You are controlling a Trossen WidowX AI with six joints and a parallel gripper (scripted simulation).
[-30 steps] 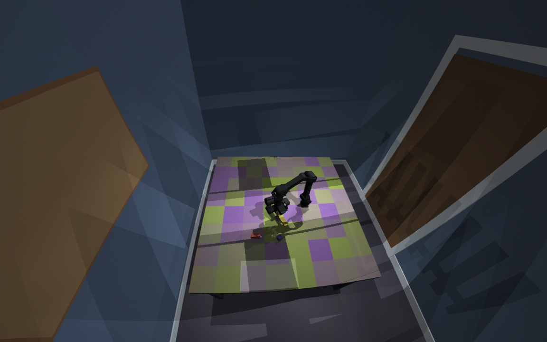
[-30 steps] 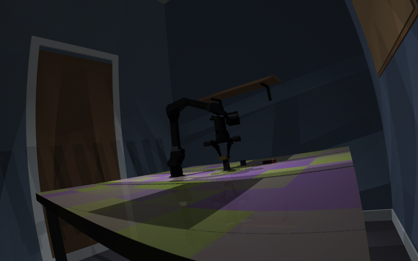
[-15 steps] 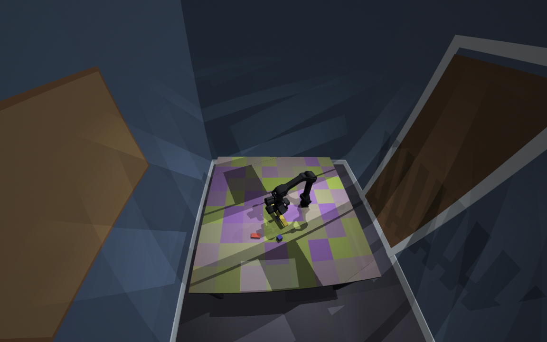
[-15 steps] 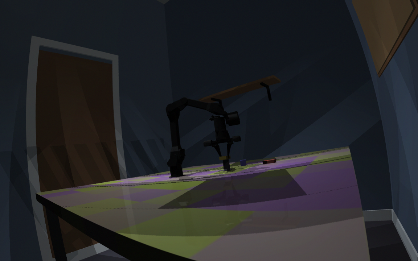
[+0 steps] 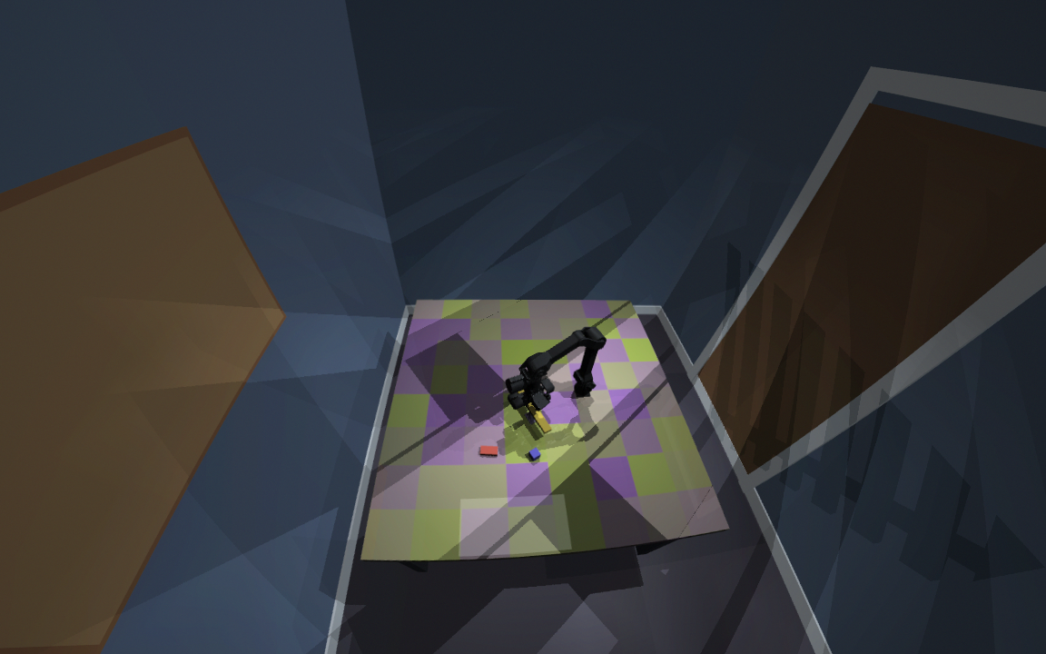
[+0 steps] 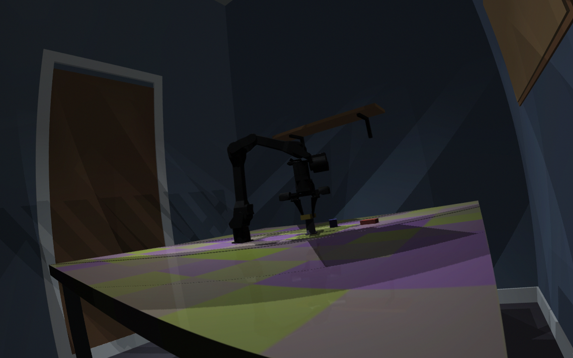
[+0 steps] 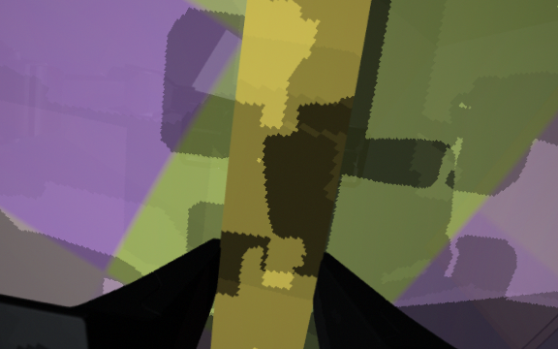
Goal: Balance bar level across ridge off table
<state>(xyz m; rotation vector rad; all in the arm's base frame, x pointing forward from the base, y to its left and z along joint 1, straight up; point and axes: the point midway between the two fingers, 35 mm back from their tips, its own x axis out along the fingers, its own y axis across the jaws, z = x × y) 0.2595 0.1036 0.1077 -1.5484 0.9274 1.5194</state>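
My gripper [image 5: 532, 412] [image 6: 306, 216] [image 7: 268, 257] points straight down and is shut on the yellow bar [image 5: 541, 421] [image 6: 305, 217] [image 7: 279, 63]. In the wrist view the bar runs straight away from the fingers, clear of the checkered table [image 5: 445, 488] [image 6: 368, 276] [image 7: 66, 97]. In the exterior view a short dark ridge [image 6: 310, 230] stands on the table right under the bar. I cannot tell whether the bar touches it. In the wrist view a dark strip [image 7: 405, 162] sticks out from under the bar on its right side.
A small blue cube [image 5: 534, 453] [image 6: 333, 222] and a flat red block [image 5: 488, 450] [image 6: 368, 221] lie on the table just beyond the gripper. The arm's base [image 5: 583, 389] [image 6: 240, 231] stands behind it.
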